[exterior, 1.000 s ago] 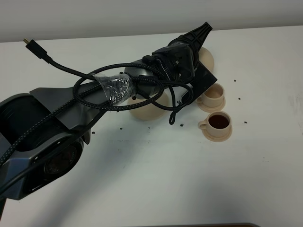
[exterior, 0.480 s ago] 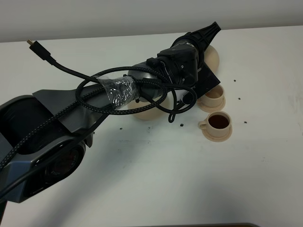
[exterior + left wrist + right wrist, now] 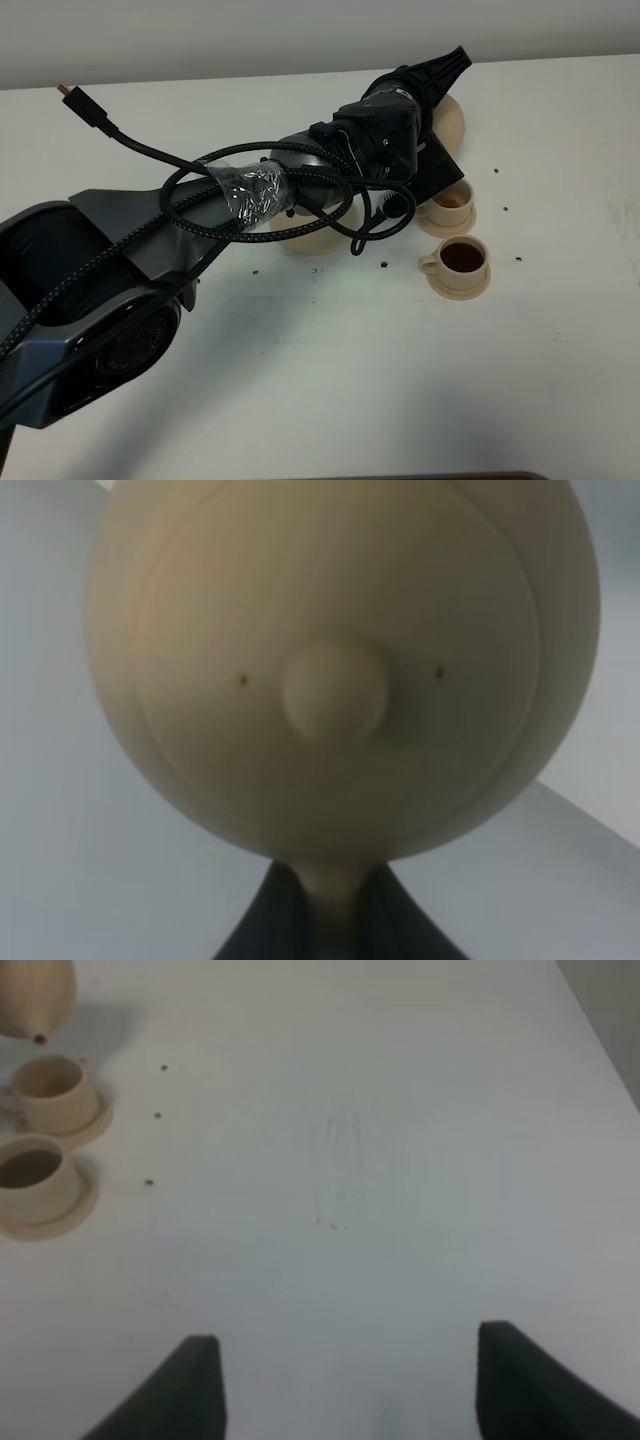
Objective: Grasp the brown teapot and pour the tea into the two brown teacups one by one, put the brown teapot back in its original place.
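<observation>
The brown teapot (image 3: 333, 690) fills the left wrist view, lid knob toward the camera. My left gripper (image 3: 335, 920) is shut on its loop handle. From above, the left gripper (image 3: 440, 80) reaches across to the right, and only a tan edge of the teapot (image 3: 452, 120) shows behind it. In the right wrist view the teapot (image 3: 35, 995) hangs off the table, spout down, just beyond the far teacup (image 3: 48, 1085). The near teacup (image 3: 462, 258) holds dark tea; the far teacup (image 3: 452, 200) stands right behind it. The wide saucer (image 3: 312, 238) lies partly hidden under the arm. My right gripper (image 3: 345, 1390) is open over bare table.
A looped black cable (image 3: 270, 195) with a loose plug end (image 3: 68, 95) hangs off the left arm. Small dark specks (image 3: 385, 265) are scattered on the white table (image 3: 330, 380) around the cups. The table's far edge meets a grey wall.
The left arm has swung right and farther back with the teapot, bringing it closer over the far teacup. It barely moved in the last half second. The cups have stayed put.
</observation>
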`<state>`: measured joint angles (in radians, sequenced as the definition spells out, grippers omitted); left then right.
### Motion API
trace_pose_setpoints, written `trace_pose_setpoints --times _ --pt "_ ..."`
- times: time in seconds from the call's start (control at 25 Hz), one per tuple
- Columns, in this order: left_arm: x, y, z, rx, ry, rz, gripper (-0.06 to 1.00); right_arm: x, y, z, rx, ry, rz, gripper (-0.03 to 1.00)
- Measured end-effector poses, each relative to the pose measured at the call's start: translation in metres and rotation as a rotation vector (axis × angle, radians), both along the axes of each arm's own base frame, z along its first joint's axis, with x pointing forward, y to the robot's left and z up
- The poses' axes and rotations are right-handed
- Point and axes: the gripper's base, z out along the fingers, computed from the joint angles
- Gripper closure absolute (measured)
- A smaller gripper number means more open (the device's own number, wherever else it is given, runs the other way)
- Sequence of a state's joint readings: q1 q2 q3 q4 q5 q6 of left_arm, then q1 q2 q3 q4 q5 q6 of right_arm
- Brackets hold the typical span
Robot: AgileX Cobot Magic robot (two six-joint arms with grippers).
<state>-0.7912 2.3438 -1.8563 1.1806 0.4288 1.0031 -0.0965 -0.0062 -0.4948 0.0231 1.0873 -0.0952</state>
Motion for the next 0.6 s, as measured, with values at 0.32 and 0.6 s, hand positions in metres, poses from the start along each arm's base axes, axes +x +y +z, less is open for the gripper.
trace_pose_setpoints --times 0.32,0.6 --pt "-0.0001 -0.0008 0.0004 0.041 -0.019 -0.036 0.81 0.0000 0.0000 0.0000 0.000 0.000 0.000 0.44" --pt "-0.0004 -0.0024 0.0008 0.056 -0.032 -0.067 0.81 0.0000 0.0000 0.0000 0.000 0.000 0.000 0.44"
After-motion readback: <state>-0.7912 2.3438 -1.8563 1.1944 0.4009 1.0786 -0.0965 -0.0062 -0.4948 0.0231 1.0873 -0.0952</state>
